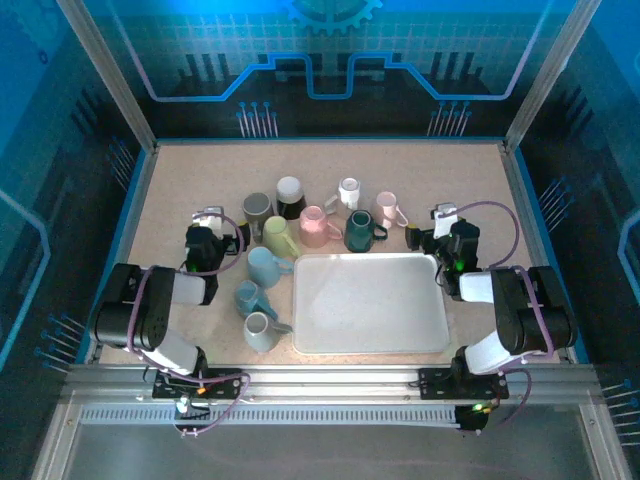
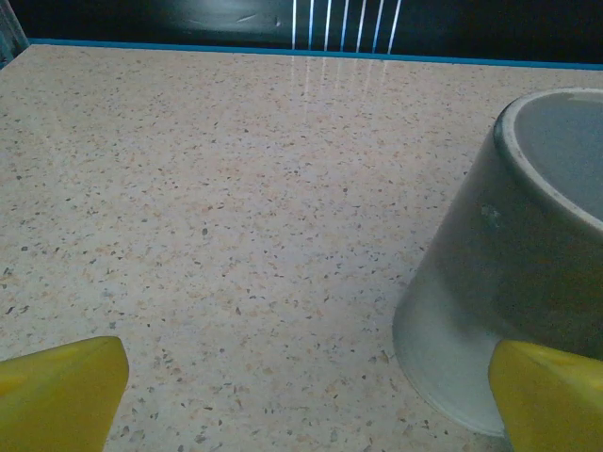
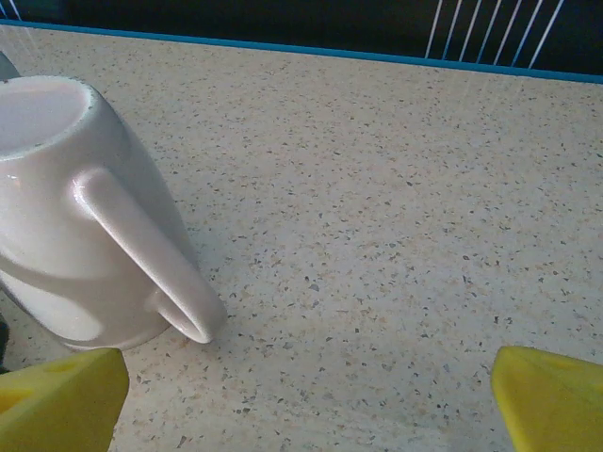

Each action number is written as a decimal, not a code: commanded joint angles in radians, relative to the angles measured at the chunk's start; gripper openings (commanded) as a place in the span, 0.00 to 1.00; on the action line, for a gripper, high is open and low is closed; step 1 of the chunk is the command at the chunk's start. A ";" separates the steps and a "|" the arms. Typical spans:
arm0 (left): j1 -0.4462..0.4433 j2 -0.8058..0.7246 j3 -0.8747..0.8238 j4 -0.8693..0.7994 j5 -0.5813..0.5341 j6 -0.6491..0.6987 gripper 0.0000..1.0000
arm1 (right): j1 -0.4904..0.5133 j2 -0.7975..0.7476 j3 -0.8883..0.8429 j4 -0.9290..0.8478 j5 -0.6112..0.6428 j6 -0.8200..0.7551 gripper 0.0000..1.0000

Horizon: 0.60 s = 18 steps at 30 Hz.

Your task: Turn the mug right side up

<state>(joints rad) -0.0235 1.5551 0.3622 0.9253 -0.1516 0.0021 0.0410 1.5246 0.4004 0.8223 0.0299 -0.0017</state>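
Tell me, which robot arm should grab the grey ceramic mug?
Left, probably. The left gripper is open, and the grey ceramic mug stands just beside one of its yellow fingers. The right gripper sits across the white tray, next to a pale pink mug.

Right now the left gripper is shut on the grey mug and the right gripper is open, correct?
Not quite. The left wrist view shows the left gripper open, with the grey mug ahead, beside one finger. The right gripper is open.

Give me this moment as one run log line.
left pincer: open, empty, near upside-down grey ceramic mug | right pincer: open, empty, near upside-down pale pink ceramic mug
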 commanded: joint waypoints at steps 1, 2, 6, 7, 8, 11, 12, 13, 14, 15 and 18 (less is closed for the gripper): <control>-0.010 0.002 0.011 0.019 0.015 0.015 0.99 | 0.014 0.006 0.018 0.008 0.013 -0.015 1.00; -0.009 0.003 0.014 0.017 0.018 0.014 0.99 | 0.013 0.006 0.018 0.008 0.013 -0.015 1.00; -0.006 0.002 0.016 0.013 0.024 0.012 0.99 | 0.013 0.006 0.018 0.008 0.014 -0.014 1.00; -0.005 0.003 0.015 0.013 0.024 0.012 0.99 | 0.013 0.006 0.017 0.009 0.015 -0.015 1.00; -0.006 0.002 0.016 0.013 0.024 0.012 0.99 | 0.013 0.006 0.018 0.009 0.014 -0.014 1.00; -0.006 0.003 0.014 0.013 0.024 0.012 0.99 | 0.014 0.006 0.018 0.009 0.014 -0.014 1.00; -0.006 0.002 0.015 0.013 0.024 0.012 0.99 | 0.014 0.006 0.018 0.009 0.015 -0.015 1.00; -0.006 0.003 0.015 0.012 0.024 0.012 0.99 | 0.013 0.006 0.018 0.008 0.015 -0.014 1.00; -0.005 0.003 0.015 0.013 0.024 0.012 0.99 | 0.013 0.006 0.018 0.008 0.015 -0.014 1.00; -0.006 0.002 0.015 0.012 0.023 0.012 0.99 | 0.013 0.006 0.018 0.009 0.015 -0.014 1.00; -0.006 0.000 0.015 0.012 0.023 0.012 0.99 | 0.013 0.006 0.018 0.009 0.015 -0.014 1.00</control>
<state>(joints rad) -0.0238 1.5551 0.3622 0.9253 -0.1486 0.0025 0.0410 1.5246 0.4004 0.8223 0.0299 -0.0017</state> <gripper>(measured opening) 0.989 0.997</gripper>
